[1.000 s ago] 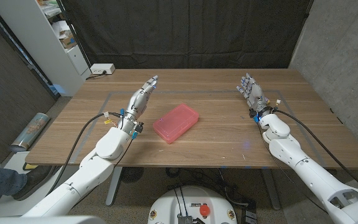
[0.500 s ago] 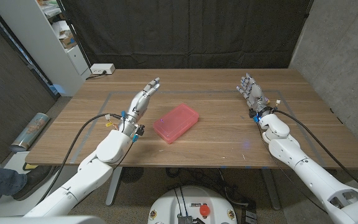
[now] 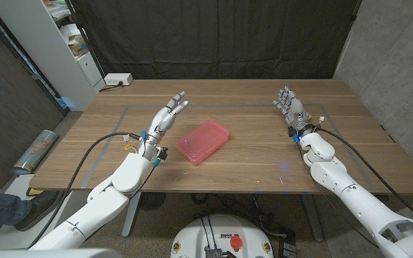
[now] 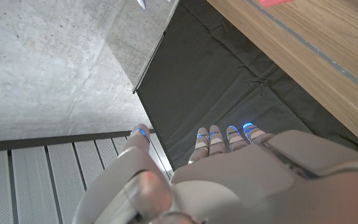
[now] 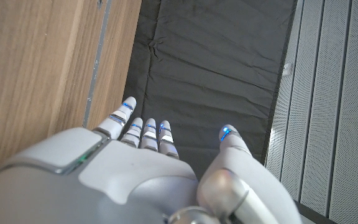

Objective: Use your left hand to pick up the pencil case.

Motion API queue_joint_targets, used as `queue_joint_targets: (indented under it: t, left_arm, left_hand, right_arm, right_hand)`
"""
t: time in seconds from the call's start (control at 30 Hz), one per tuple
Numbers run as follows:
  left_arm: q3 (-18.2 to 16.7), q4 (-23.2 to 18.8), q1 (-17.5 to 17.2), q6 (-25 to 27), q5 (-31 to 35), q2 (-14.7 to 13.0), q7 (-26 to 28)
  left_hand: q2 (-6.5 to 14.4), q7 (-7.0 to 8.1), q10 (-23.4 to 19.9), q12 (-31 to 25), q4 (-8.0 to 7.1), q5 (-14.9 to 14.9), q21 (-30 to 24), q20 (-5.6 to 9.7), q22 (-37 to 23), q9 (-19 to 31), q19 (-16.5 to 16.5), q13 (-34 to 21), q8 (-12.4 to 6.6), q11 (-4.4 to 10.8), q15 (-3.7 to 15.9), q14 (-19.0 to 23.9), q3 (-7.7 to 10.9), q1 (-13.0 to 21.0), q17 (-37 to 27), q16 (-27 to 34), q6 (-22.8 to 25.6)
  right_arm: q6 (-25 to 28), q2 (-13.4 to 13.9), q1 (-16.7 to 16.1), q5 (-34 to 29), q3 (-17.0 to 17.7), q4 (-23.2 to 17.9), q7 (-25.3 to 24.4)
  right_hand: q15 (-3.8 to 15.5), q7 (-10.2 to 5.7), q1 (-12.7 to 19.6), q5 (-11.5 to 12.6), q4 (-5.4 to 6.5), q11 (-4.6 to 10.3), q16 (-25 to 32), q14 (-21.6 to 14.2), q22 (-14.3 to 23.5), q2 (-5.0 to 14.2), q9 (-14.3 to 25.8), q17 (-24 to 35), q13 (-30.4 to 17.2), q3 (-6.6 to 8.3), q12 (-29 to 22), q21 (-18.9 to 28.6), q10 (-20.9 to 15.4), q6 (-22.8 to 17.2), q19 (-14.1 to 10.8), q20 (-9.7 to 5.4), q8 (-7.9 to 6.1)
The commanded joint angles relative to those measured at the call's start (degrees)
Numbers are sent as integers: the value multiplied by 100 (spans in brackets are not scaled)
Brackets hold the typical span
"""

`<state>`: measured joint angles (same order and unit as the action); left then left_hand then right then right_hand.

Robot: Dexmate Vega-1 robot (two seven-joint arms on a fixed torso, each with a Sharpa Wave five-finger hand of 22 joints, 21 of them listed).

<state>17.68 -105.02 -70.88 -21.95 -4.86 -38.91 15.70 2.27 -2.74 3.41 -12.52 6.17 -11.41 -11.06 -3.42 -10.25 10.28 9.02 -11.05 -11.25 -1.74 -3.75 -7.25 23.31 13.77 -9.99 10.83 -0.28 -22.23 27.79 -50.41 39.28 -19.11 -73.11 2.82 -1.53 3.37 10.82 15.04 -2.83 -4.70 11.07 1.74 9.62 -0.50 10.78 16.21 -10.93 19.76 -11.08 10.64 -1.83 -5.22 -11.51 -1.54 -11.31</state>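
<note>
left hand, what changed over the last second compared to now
The left hand has edged toward the pink pencil case, and its fingers have spread apart; it holds nothing and is not yet touching the case. The pencil case has not moved on the table, and the right hand has stayed open where it was.

The rectangular pink pencil case [image 3: 203,141] looks like smooth, slightly glossy plastic. It lies on a brown wooden table [image 3: 249,154] with a matt, grained finish. Both robot hands, left hand [image 3: 166,117] and right hand [image 3: 291,106], show glossy white-grey shells, probably plastic. The black backdrop curtain [image 5: 222,68] is wrinkled matt cloth.
</note>
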Motion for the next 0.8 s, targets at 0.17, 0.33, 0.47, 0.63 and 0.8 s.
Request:
queue_joint_targets:
  t: [0.17, 0.33, 0.47, 0.63, 0.8]
  left_arm:
    - [-31, -374, -163, 435, 779, -91, 429]
    - [-15, -400, -146, 495, 894, -104, 470]
    - [-3, -479, -148, 625, 1066, -115, 545]
    - [22, -661, -184, 904, 1317, -139, 647]
    - [48, -798, -193, 1126, 1499, -146, 736]
  left_hand:
    - [6, 5, 16, 3, 46, 29, -28, -39, -15, 10, 26, -19, -29, 11, 34, 3, 20, 108, -27, -9, 80]
    - [15, 19, 14, 4, 74, 30, -36, -192, -16, 11, 11, -20, -20, 14, 44, 3, 33, 148, -27, -10, 79]
    - [17, 35, 9, 4, 96, 33, -38, -301, -18, 12, 9, -20, -12, 30, 45, 4, 40, 179, -26, -11, 74]
    - [12, 65, 22, 10, 126, 45, -51, -483, -25, 14, -12, -23, -1, -4, 5, 21, 45, 216, -27, -5, 69]
    - [-14, 90, 29, 11, 165, 59, -75, -587, -34, 17, -65, -28, 8, -74, -204, 85, 41, 261, -34, 15, 70]
  right_arm:
    - [-33, 22, -77, -30, 6, -88, -40]
    - [-23, 2, -89, -18, 11, -102, -80]
    - [-33, -16, -68, -13, 7, -71, -67]
    - [-72, -39, -2, -21, 2, 17, -23]
    - [-104, -82, 72, 12, 4, 128, 42]
  right_hand:
    - [-28, 17, 28, 18, -13, -22, 32, -2, 17, 14, 10, 3, -13, -14, -31, 27, -34, -51, -3, 35, 3]
    - [-26, 19, 27, 17, -15, -27, 33, -2, 17, 16, 10, -5, -13, -17, -34, 27, -42, -53, 0, 32, 3]
    - [-25, 16, 29, 17, -18, -28, 34, -6, 18, 17, 10, -11, -13, -18, -33, 26, -40, -61, 3, 37, 0]
    - [-22, 13, 27, 17, -19, -29, 36, -9, 18, 19, 10, -18, -13, -20, -33, 27, -42, -66, 4, 39, -1]
    - [-28, 8, 25, 16, -19, -28, 38, -12, 18, 20, 10, -24, -13, -24, -33, 28, -41, -68, 4, 40, -1]
